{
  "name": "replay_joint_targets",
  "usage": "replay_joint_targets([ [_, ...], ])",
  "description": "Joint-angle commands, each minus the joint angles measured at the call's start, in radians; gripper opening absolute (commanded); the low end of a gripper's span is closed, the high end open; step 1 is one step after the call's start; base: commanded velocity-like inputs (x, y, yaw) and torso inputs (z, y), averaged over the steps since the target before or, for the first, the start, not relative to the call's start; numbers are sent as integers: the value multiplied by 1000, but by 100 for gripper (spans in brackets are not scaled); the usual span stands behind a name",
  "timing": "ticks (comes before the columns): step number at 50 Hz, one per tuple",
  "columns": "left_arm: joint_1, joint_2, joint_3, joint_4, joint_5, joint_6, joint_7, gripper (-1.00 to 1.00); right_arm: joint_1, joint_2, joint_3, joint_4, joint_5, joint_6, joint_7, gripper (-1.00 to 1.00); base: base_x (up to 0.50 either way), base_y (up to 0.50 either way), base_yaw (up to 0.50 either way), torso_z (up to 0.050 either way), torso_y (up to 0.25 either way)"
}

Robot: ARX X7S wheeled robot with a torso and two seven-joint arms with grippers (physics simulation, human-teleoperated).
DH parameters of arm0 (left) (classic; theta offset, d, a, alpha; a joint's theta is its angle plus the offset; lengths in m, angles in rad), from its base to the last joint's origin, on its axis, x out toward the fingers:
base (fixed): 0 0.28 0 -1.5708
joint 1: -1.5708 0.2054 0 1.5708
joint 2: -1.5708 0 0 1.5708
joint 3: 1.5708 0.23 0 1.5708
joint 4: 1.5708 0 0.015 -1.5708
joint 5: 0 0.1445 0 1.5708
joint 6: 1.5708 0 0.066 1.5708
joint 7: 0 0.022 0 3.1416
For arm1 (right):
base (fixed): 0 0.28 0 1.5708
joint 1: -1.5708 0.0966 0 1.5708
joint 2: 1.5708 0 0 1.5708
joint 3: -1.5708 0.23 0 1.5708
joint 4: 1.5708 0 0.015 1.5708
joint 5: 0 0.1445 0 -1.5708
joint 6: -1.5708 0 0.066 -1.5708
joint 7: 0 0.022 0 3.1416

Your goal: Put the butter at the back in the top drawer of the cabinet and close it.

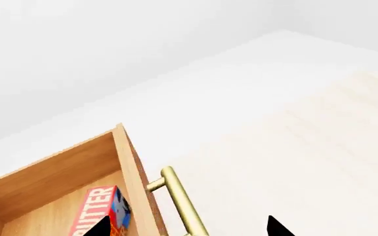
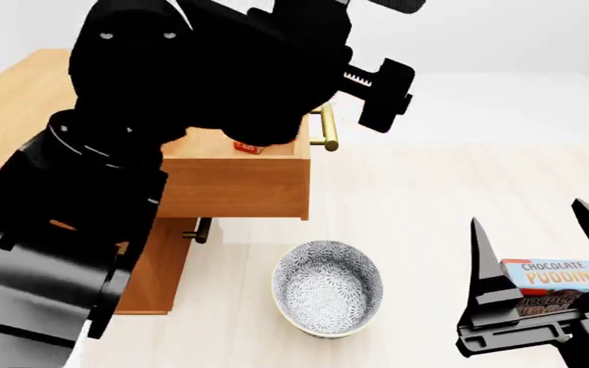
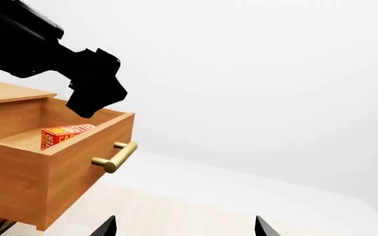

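The butter (image 1: 100,211), a red-and-orange box, lies inside the open top drawer (image 1: 51,172). It also shows in the head view (image 2: 248,147) and the right wrist view (image 3: 64,135). The drawer is pulled out of the cabinet (image 2: 8,115), with its brass handle (image 2: 325,126) facing right. My left gripper (image 1: 189,228) is open and empty just above the drawer front. One fingertip is over the butter and the other is beyond the handle (image 1: 179,199). My right gripper (image 2: 528,215) is open and empty, low at the right, away from the drawer (image 3: 77,157).
A patterned bowl (image 2: 327,287) stands on the floor surface in front of the cabinet. A chocolate pudding box (image 2: 558,280) lies beside my right gripper. A lower drawer's handle (image 2: 200,230) shows under the open drawer. My left arm (image 2: 202,69) hides much of the cabinet top.
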Motion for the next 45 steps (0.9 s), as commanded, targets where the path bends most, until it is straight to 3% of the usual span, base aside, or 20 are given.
replay_joint_targets([
  [1, -106, 5, 412, 13, -336, 302, -165, 100, -63, 0, -61, 0, -109, -45, 64, 100, 0, 0, 0, 0, 0],
  [10, -287, 6, 868, 56, -629, 704, -113, 100, -124, 0, -121, 0, -234, -95, 113, 100, 0, 0, 0, 0, 0],
  [14, -334, 6, 989, 96, -686, 791, -107, 100, -140, 0, -136, 0, -264, -105, 125, 100, 0, 0, 0, 0, 0],
  [45, -151, 6, 1003, 113, -645, 736, -170, 100, -179, 0, -171, 0, -337, -133, 174, 100, 0, 0, 0, 0, 0],
])
